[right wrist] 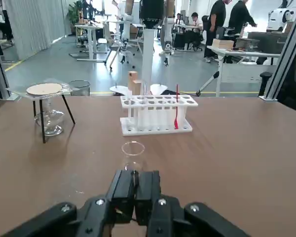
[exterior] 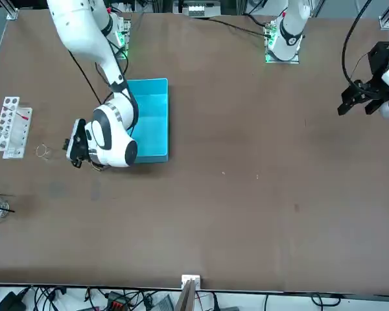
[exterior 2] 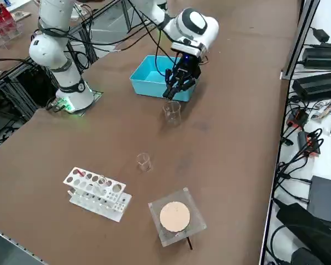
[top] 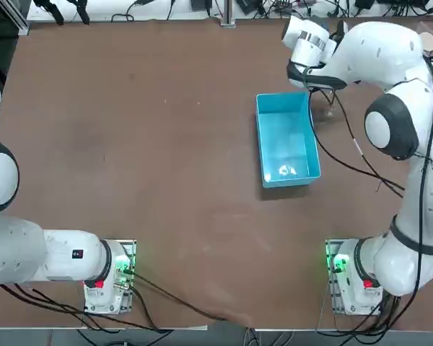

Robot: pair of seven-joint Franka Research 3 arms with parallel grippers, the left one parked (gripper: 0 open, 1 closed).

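Starting at the robot's left, you have one blue bin [exterior 2: 151,88] in the right half of the worktop [exterior 2: 226,143], toward the far edge. Something small and clear glints at the end of the bin nearest the robot. What it is cannot be made out.

Just to the right of the bin hangs the tool [exterior 2: 175,95]. It is low over the worktop, with its fingers drawn together so no gap shows between the tips.

You have two clear glass beakers. The larger beaker [exterior 2: 172,112] stands upright just below and beside the fingertips, close to the bin's right wall. Whether the tips touch its rim cannot be told. The smaller beaker [exterior 2: 144,162] stands farther toward the right edge, well apart from the first.

Next comes one white tube rack [exterior 2: 96,193] near the right edge. One thin red item [right wrist: 176,106] stands upright in one of its holes.

Last is one stand [exterior 2: 196,223] by the right edge, toward the far corner. Its clear square plate carries one round tan disc [exterior 2: 175,216]. One glass flask [right wrist: 49,122] sits under the plate, between the legs.
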